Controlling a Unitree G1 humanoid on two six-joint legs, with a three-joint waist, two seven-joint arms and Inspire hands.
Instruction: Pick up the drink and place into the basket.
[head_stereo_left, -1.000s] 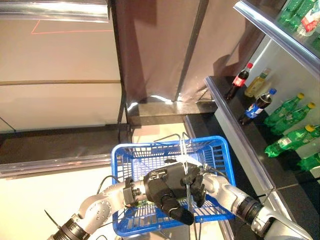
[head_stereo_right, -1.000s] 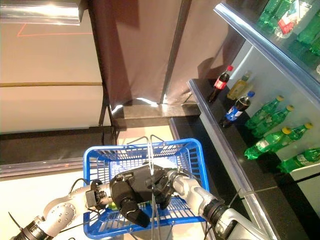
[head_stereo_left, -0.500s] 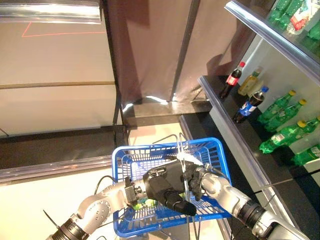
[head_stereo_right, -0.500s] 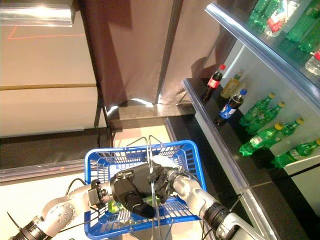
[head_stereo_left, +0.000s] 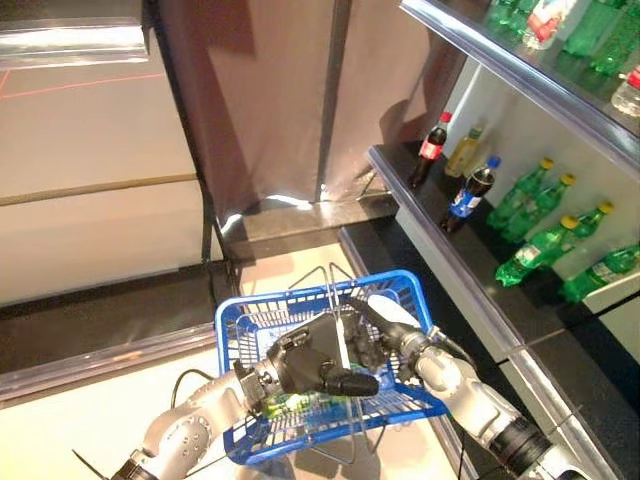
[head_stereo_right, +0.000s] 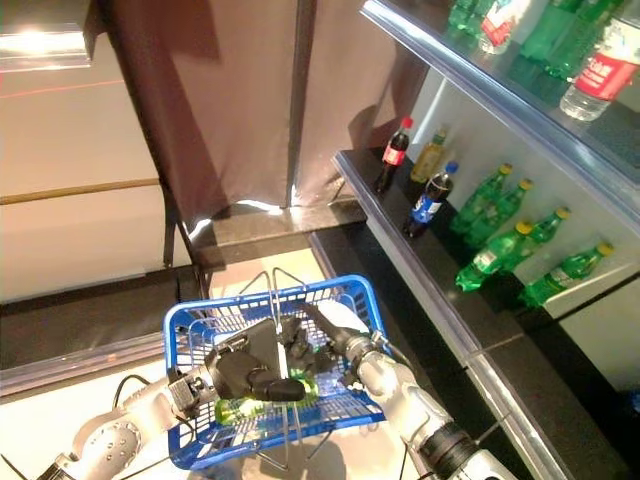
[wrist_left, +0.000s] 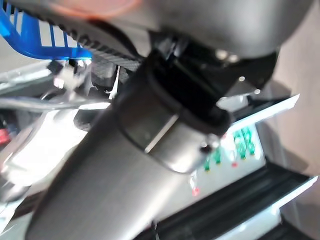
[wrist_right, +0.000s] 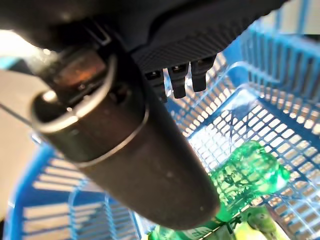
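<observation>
One green drink bottle (wrist_right: 235, 185) lies on its side on the floor of the blue basket (head_stereo_left: 240, 320), near the basket's front wall. Both hands sit over the basket's middle by its wire handles (head_stereo_left: 335, 290): the left hand (head_stereo_left: 310, 365) has a dark finger stretched toward the right wall above the bottle, and the right hand (head_stereo_left: 375, 345) is close against it. Whether either hand grips a handle cannot be told. More bottles (head_stereo_left: 540, 215) stand on the shelf (head_stereo_left: 480, 290) beyond the basket's right side.
</observation>
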